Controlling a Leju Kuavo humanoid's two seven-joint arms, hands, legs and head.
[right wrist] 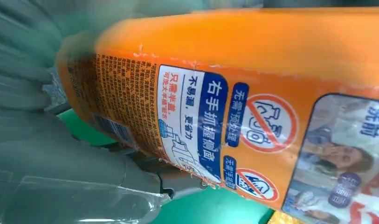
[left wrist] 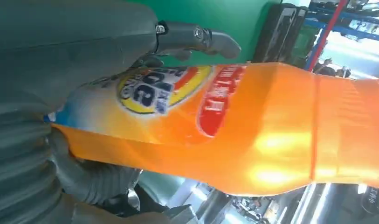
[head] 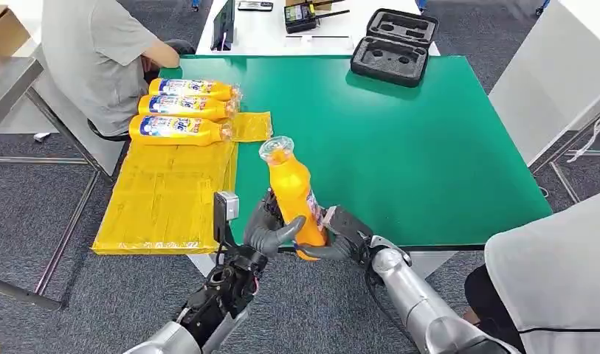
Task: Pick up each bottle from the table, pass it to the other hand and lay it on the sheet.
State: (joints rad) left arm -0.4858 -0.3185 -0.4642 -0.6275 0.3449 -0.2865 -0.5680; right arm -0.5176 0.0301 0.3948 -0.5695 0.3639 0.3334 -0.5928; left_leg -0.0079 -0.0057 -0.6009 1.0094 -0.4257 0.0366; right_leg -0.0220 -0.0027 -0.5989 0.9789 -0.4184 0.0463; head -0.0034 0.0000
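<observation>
Green table (head: 429,147), big and flat; a yellow sheet (head: 164,199) lies over its left edge. 3 bottles (head: 180,130) already lie on the sheet's far end, side by side, caps pointing to the table. A person in grey sits beyond them, and a black foam case (head: 394,46) sits on the table's far edge.

Orange bottle (head: 291,193) is in the air above the near table edge, upright, tilted a little, clear cap up. Both hands are on its lower body: left hand (head: 271,232) is open against it from the left, thumb across the front; right hand (head: 339,236) cups it from the right. Left wrist view shows fingers (left wrist: 196,37) stretched out beside the printed label (left wrist: 168,88). Looks like mid-handover.

Handling guess: full, so fairly heavy; stiff plastic body. The glossy shrink label is likely slippery, and wrinkled at its seam. Best hold is around the wide lower body, not the narrow neck. Drop risk if 1 hand lets go before the other is firm.
</observation>
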